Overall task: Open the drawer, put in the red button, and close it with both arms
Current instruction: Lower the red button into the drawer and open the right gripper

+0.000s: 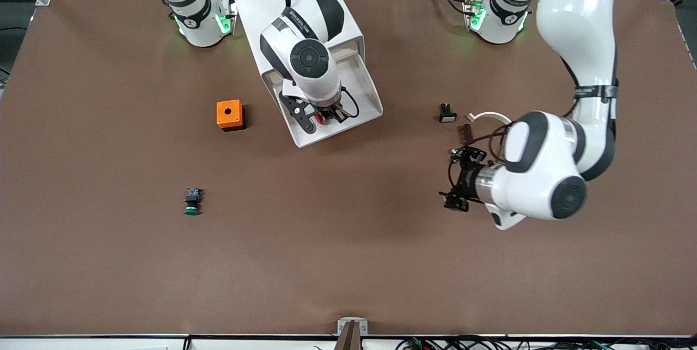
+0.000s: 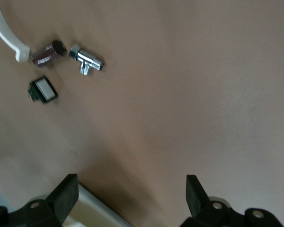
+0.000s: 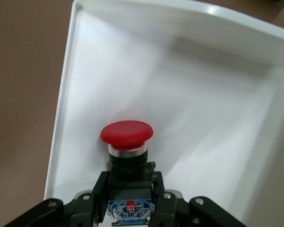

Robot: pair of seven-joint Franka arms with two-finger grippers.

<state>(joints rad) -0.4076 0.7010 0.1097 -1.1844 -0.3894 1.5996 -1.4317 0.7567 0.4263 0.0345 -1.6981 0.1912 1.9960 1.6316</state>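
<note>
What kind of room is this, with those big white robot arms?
Probably a robot lab or test bench. Two arms are bolted to a brown table, small parts like a green button and an orange box lie around, and the right tool holds a red button over a white drawer.

Open drawer (image 1: pixel 366 86) occupied by right hand (image 1: pixel 326 116) gripping red button (image 3: pixel 127 133); bare surface (image 1: pixel 337 241) below left hand (image 2: pixel 132 198), fingers spread.
</note>
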